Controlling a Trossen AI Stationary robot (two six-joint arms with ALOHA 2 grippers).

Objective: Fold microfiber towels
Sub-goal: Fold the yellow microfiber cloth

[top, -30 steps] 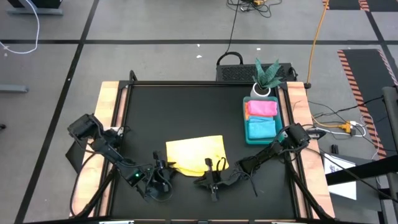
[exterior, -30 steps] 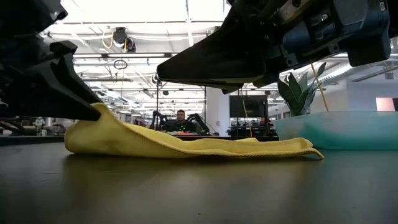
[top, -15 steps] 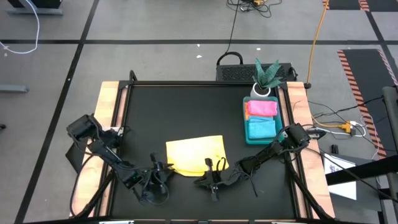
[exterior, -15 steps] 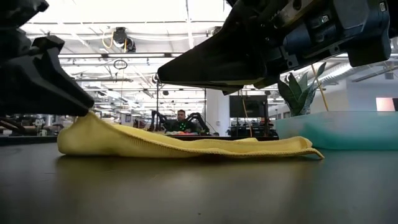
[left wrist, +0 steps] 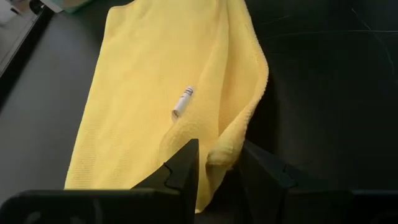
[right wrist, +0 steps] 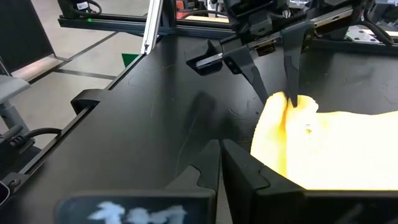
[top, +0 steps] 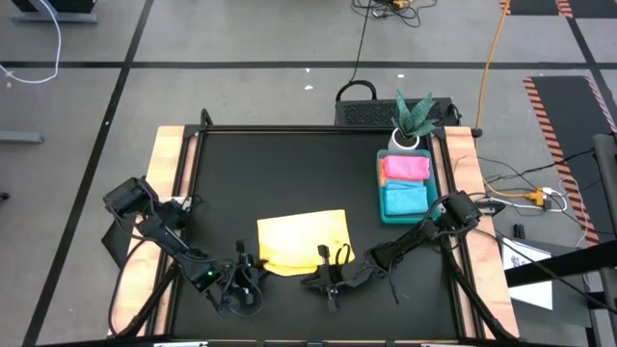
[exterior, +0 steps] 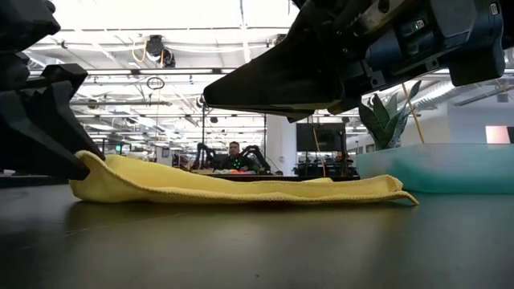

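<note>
A yellow towel [top: 304,240] lies on the black desk [top: 280,173], in the front middle part, folded over so that it is a wide rectangle. In the left wrist view the yellow towel [left wrist: 168,93] shows a small white label [left wrist: 183,101] on its upper layer, and one folded edge rises in a soft ridge. In the low view it [exterior: 241,186] lies almost flat, only the corner on the left arm's side is lifted a little from the desk.

The left gripper [top: 249,267] is at this front corner of the towel, low on the desk. Its jaws [left wrist: 214,168] stand narrow and they hold the bunched yellow corner between them. The right gripper [top: 335,260] is just beside the other front corner, raised above the desk. Its jaws [right wrist: 219,163] are closed together with nothing between them, and the tips are next to the towel's edge but do not touch it.

At the right side of the desk stands a green tray [top: 405,183]. In it lie a pink towel [top: 406,167] and a light blue towel [top: 405,200], both folded, the pink one behind the blue one. Behind the tray stands a small plant in a white pot [top: 411,120].

In the low view, a person [exterior: 234,152] sits far behind the desk in the room.
</note>
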